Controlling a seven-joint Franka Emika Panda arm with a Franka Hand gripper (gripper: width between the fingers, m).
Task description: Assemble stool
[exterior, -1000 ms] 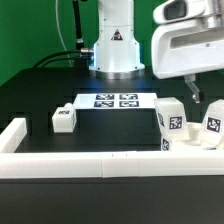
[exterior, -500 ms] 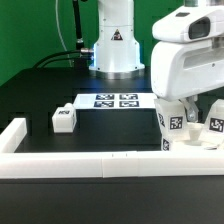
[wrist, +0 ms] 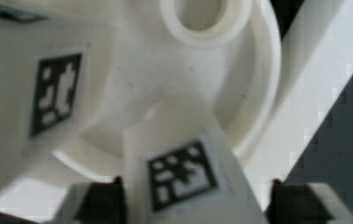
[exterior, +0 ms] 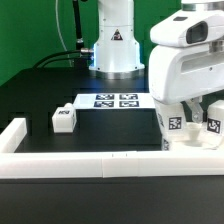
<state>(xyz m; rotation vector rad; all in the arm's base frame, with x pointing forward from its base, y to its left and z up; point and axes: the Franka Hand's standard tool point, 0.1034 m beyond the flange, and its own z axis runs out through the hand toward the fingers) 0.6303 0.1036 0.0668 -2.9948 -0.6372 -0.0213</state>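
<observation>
One leg [wrist: 187,172] at the seat [wrist: 244,110] stands between the open, empty jaws of the gripper [wrist: 203,203]; likely rigid, light, slick: clamp flat sides.

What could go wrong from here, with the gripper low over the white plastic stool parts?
1. The gripper straddles a white blocky tagged leg with jaws open and almost no gap either side; closing off-centre might tilt it against the round white disc seat.
2. In the exterior view, one upright leg and its neighbour stand close beneath the arm; whichever is not gripped could be knocked.
</observation>
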